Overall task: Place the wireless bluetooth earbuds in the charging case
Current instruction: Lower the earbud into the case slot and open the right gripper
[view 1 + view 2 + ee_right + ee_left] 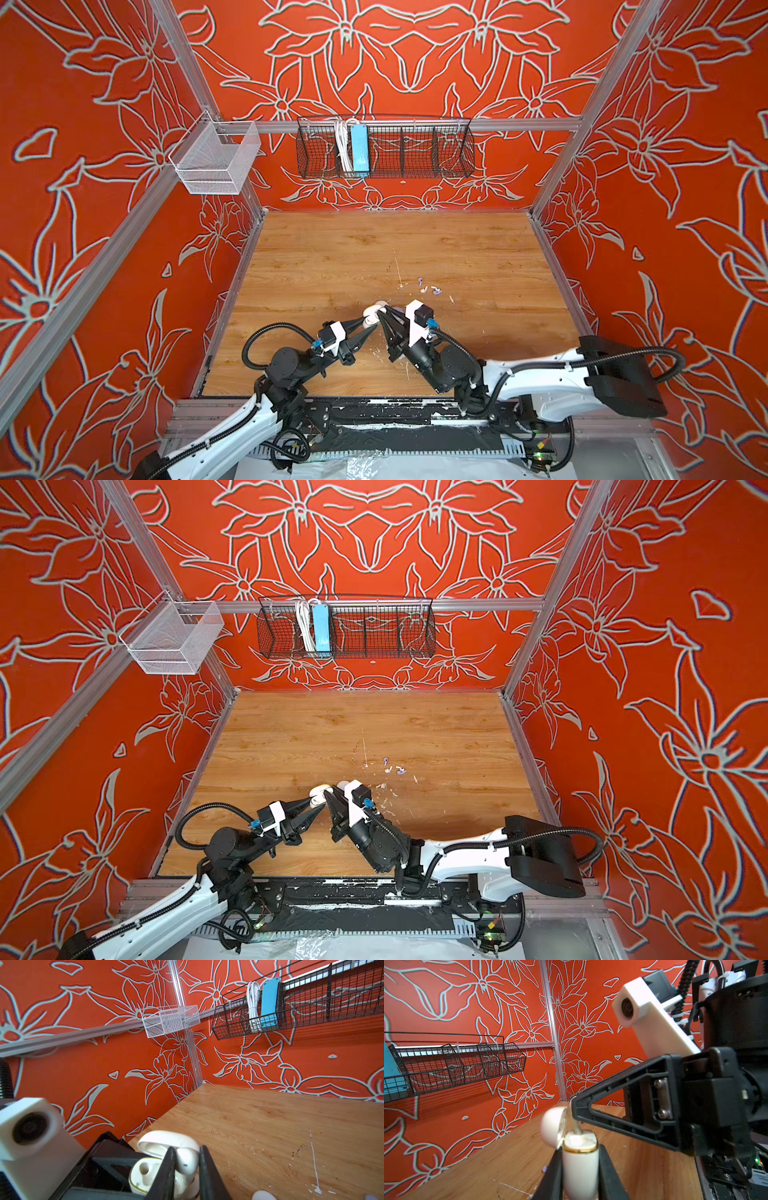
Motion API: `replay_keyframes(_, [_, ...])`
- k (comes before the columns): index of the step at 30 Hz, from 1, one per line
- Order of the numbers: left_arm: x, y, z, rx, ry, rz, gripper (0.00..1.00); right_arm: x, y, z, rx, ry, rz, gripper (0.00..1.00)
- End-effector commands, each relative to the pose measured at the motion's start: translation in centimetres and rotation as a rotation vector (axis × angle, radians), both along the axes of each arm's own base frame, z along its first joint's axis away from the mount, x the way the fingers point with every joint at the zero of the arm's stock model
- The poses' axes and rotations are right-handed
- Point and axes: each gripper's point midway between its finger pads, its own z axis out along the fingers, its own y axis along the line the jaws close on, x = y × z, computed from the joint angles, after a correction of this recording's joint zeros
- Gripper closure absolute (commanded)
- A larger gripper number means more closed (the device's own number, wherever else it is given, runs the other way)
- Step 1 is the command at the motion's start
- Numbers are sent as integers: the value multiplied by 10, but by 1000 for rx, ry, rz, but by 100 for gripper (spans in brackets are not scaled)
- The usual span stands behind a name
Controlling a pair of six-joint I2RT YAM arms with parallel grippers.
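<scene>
Near the front of the counter, the left end effector clamps the open case. Beside it, the right end effector pinches a white earbud, its stem entering one socket, seemingly not seated; farther right, several earbuds lie loose, not yet stowed.

Left arm low, reaching forward and inward. Left gripper clamped on charging case. Right arm folded at elbow, wrist crossing toward middle. Right gripper pinching white earbud. Tips of both grippers almost meet.
</scene>
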Motion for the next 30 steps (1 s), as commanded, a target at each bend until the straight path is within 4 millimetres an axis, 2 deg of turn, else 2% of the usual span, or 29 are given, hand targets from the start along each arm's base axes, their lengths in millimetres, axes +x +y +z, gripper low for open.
replay_keyframes(1, [-4,10,26,-84,-75,31,100,-16,13,-20,-14,34,100,100])
replay_keyframes(16, [-3,14,27,-102,-74,51,100,-25,30,-22,-43,44,136,100])
replay_keyframes(22, [-4,15,28,-104,-79,49,100,-24,29,-25,-58,43,114,97])
replay_keyframes(25, [-4,15,27,-104,-78,49,100,-24,28,-24,-57,44,110,81])
replay_keyframes(30, [-5,15,28,-104,-79,47,100,-24,28,-22,-60,40,109,77])
